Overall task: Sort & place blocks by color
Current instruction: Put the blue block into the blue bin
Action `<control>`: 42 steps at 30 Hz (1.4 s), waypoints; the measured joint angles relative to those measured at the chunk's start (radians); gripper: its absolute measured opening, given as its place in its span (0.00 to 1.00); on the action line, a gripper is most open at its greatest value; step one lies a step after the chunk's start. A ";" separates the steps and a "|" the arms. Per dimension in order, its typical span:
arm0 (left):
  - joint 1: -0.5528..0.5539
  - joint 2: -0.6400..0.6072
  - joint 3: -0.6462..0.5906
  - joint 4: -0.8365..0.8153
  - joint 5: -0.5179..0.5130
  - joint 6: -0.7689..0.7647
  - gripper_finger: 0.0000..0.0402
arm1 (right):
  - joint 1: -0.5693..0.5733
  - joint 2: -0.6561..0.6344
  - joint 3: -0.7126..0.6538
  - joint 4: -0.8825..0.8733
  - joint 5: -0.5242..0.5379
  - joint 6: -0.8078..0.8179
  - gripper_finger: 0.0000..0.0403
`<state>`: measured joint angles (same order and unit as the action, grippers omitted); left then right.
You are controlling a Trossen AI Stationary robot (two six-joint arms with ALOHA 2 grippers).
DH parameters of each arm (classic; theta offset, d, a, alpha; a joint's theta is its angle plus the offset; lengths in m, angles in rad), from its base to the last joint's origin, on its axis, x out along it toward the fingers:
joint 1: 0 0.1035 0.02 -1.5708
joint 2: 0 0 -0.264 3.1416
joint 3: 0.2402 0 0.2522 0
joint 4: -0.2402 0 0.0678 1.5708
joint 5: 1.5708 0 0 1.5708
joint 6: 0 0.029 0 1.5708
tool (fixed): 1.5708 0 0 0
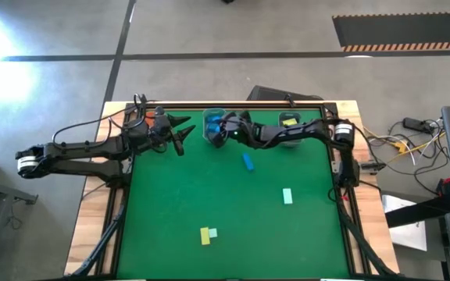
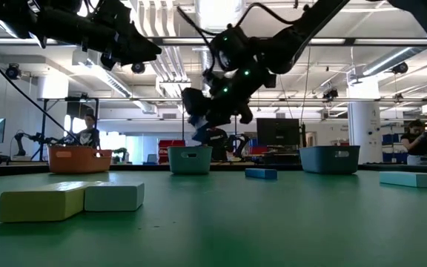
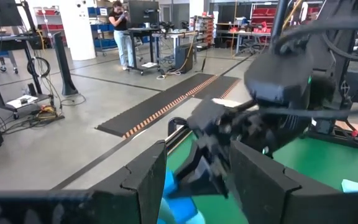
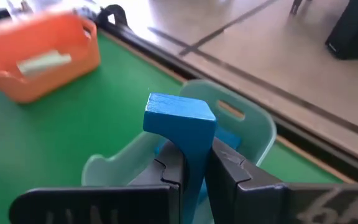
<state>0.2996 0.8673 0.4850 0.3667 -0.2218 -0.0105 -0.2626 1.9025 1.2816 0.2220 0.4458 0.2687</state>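
Release is needing care: the right pincer [image 4: 194, 171] is pinching a blue block [image 4: 180, 121] just above the teal-green bin [image 4: 253, 127] (blue pieces already inside), so it is best lowering further before opening, while the left pincer [image 1: 180, 133], spread, is waiting near the orange bin [image 4: 39, 59].

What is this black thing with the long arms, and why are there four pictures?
It is a robot with two arms at a green table. One camera looks down from above, one sits at table height, and one rides on each wrist. The right gripper is shut on a blue block, holding it over a teal-green bin that already has blue inside. The left gripper waits near the orange bin. Lying on the table are another blue block, a mint block, and a yellow block touching a second mint one. A grey bin holds something yellow.
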 joint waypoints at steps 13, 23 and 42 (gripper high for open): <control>0.000 0.000 0.000 0.000 0.000 0.000 0.40 | 0.000 0.072 0.078 -0.093 0.002 0.008 0.12; 0.000 0.000 0.000 -0.001 0.000 0.000 0.40 | 0.000 0.071 0.077 -0.091 0.002 0.020 0.20; 0.000 0.000 0.000 -0.001 0.000 0.000 0.40 | 0.000 0.069 0.075 -0.091 0.002 0.019 0.34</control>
<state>0.2993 0.8673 0.4847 0.3660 -0.2218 -0.0106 -0.2626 1.9713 1.3571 0.1314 0.4473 0.2882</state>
